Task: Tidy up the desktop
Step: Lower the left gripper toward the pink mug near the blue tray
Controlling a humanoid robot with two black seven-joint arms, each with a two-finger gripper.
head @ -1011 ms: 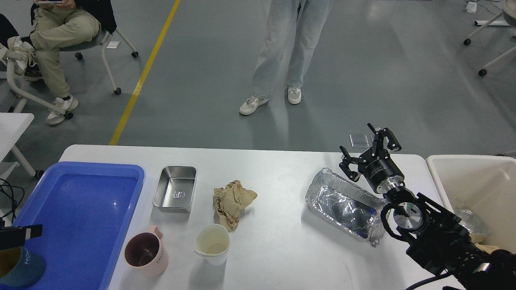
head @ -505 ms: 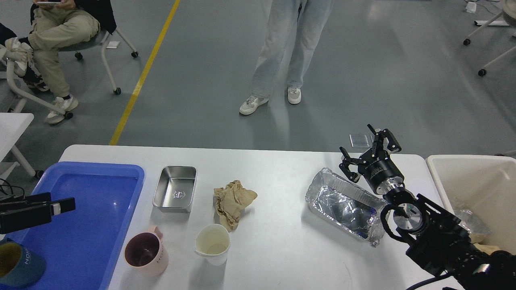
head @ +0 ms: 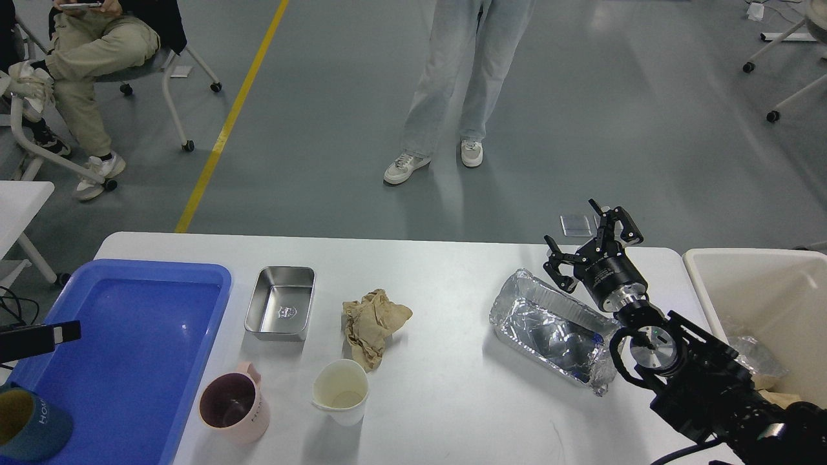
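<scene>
Right hand (head: 592, 242) gapes above foil tray (head: 554, 329) on desktop (head: 446, 400).

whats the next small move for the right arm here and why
Probably lower the right gripper onto the far rim of the crumpled foil tray. Its fingers are spread open and empty just above that end, and the tray lies on the desktop beside the cream bin.

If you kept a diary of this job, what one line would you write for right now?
right claw: open, above foil tray | left claw: over blue tray, state unclear | desktop: cups, paper wad, tin remain
</scene>
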